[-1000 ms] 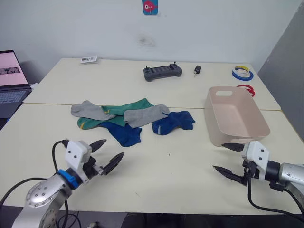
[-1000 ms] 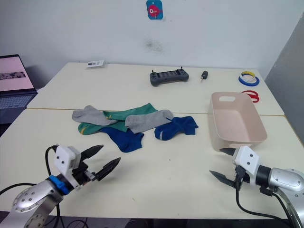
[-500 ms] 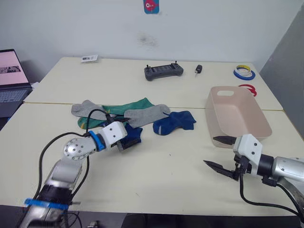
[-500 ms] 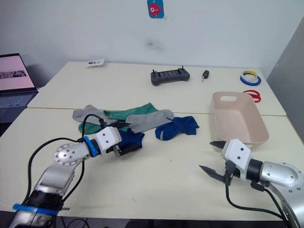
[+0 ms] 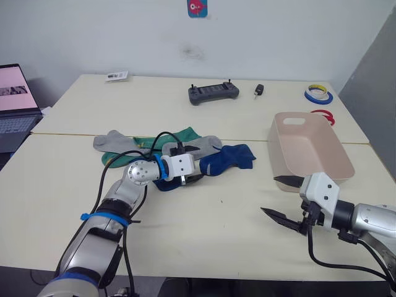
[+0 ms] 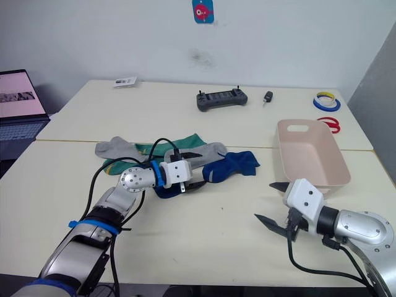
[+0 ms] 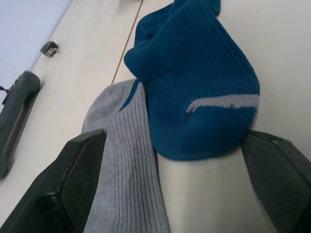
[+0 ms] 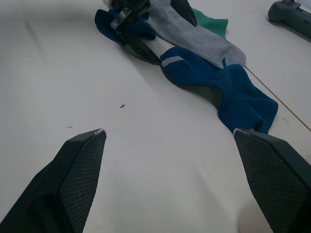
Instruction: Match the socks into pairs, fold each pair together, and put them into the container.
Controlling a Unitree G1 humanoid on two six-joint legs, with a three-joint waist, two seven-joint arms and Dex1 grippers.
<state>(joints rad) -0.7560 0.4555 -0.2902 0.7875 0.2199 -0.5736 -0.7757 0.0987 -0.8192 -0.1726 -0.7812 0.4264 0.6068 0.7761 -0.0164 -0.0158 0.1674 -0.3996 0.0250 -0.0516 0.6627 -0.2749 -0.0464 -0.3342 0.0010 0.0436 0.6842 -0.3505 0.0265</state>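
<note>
Here, from the left eye view, we find the left gripper (image 5: 197,166) low over the table (image 5: 204,223) amid the pile of socks, its fingers spread and holding nothing, one finger lying over the grey sock (image 5: 199,146) and the other beside the toe of the dark blue sock (image 5: 227,158) with the pale stripe. A second dark blue sock (image 5: 162,183) shows just under the gripper body, a green sock (image 5: 175,137) lies under the grey one, and another grey sock (image 5: 112,142) sits at the left end of the pile. The container (image 5: 309,150) stands apart to the right of the socks, with no sock in the part we can see. The right gripper (image 5: 278,197) hovers just in front of the container, fingers wide apart and empty. On the far table we note a black controller (image 5: 212,94), tape rolls (image 5: 318,95) and a laptop (image 5: 15,105) at the left edge. In the left wrist view, the two fingertips (image 7: 80,182) flank the striped blue sock's toe and the grey sock touching it, closed on neither. In the right wrist view, the spread fingertips (image 8: 82,170) frame bare table, with the socks and the left gripper beyond.
</note>
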